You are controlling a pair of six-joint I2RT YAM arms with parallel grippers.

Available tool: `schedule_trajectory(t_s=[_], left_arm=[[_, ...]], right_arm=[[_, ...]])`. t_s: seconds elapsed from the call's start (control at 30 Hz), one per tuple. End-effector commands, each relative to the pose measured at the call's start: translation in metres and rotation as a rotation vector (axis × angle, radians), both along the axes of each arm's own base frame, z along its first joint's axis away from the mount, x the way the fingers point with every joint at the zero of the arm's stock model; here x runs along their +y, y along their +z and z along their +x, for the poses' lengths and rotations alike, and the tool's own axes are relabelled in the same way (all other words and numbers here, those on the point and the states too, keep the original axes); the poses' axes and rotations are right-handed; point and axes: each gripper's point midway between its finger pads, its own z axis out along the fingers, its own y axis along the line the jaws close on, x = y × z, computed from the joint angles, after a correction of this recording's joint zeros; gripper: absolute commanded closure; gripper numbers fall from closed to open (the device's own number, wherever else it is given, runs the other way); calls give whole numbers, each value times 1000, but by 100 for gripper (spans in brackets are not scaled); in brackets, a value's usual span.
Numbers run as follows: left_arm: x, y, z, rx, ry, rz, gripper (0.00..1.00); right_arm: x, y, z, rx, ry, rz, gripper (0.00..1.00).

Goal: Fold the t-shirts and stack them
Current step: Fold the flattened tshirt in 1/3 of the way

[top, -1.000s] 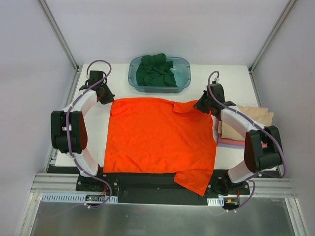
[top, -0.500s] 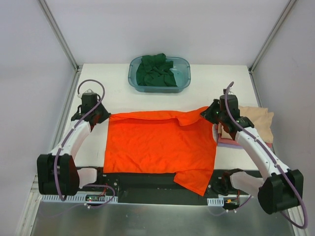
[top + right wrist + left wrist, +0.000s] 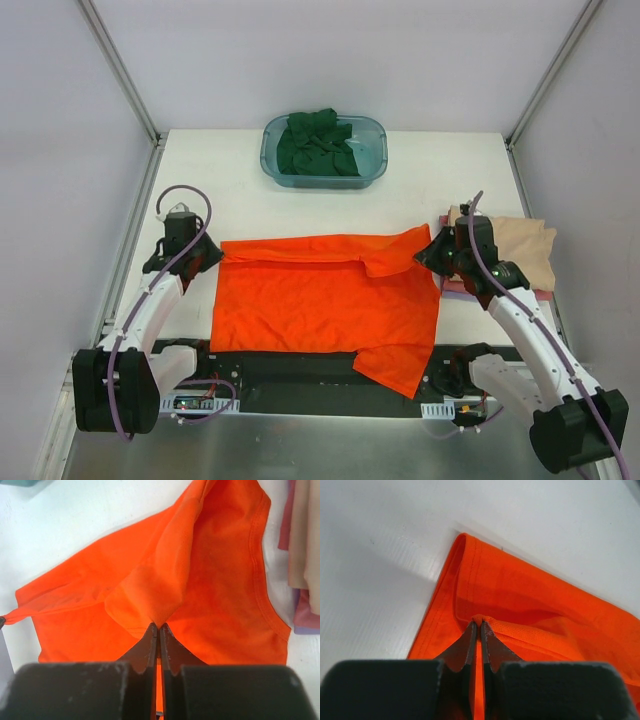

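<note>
The bright orange-red t-shirt (image 3: 325,300) lies spread on the white table, its far edge lifted and folded toward the near side. My left gripper (image 3: 210,252) is shut on the shirt's far left corner (image 3: 479,620). My right gripper (image 3: 432,252) is shut on the far right corner (image 3: 158,622). A sleeve hangs over the near table edge (image 3: 400,368). A dark green shirt (image 3: 320,143) lies bunched in the teal tub (image 3: 375,160). Folded beige (image 3: 515,245), pink and purple shirts (image 3: 455,288) are stacked at the right.
The teal tub stands at the far middle of the table. The folded stack also shows at the right edge of the right wrist view (image 3: 305,555). Metal frame posts (image 3: 120,70) rise at both far corners. The black base rail (image 3: 290,365) runs along the near edge.
Both grippers have pulled the shirt's far edge toward the near side, folding it over the body. The arms have drawn back over the table.
</note>
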Motion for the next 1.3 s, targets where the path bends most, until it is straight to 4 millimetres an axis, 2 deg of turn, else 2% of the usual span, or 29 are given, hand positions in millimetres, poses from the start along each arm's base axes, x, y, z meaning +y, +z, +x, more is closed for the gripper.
schedule_trajectory(t_s=[0.0,0.1,0.3,0.37,0.4,0.43,0.47,0.5,0.57,0.6,0.67,0.7,0.73,0.8,0.87,0.97,1.07,1.1,1.17,1.27], left_arm=[[-6,-5,-11,12,-9,-28,100],[-8,-20,-24,59,4,-49,100],[5,-43,-44,152,85,-13,100],[6,-43,-46,158,93,-11,91],[6,-38,-45,146,76,0,82],[10,-34,-47,145,85,16,69],[15,-27,-47,132,121,32,54],[18,-19,-47,114,135,41,50],[18,-2,-44,51,151,25,43],[16,6,-42,24,159,4,37],[10,23,-37,-32,149,-35,27],[7,32,-34,-52,136,-51,18],[3,43,-29,-74,123,-66,1],[-11,54,-22,-82,62,-114,1],[-28,61,-11,-92,-7,-161,1],[-55,58,7,-64,-91,-172,1],[-81,50,25,-16,-173,-144,1],[-87,46,31,3,-202,-150,1],[-89,32,42,53,-203,-143,1],[-84,7,50,118,-171,-105,1]], right_arm=[[-5,-11,-20,42,19,-14,99],[-8,-28,-32,95,16,-20,99],[-14,-58,-50,163,-27,-18,96],[-18,-68,-57,184,-50,-25,94],[-23,-74,-60,191,-65,-39,92],[-28,-78,-62,197,-87,-61,87],[-31,-78,-66,203,-89,-70,81],[-32,-75,-68,197,-78,-79,75],[-32,-63,-68,167,-57,-88,52],[-32,-56,-67,140,-45,-92,42],[-31,-37,-60,75,-38,-81,27],[-29,-27,-56,39,-26,-77,21],[-28,-17,-50,5,-20,-73,11],[-22,-3,-39,-40,10,-65,0],[-9,6,-23,-64,48,-31,4],[12,8,3,-57,107,-9,4],[27,-2,30,-14,141,-98,4],[31,1,43,-17,144,-141,4],[38,-16,58,55,146,-213,4],[52,-40,75,128,155,-230,4]])
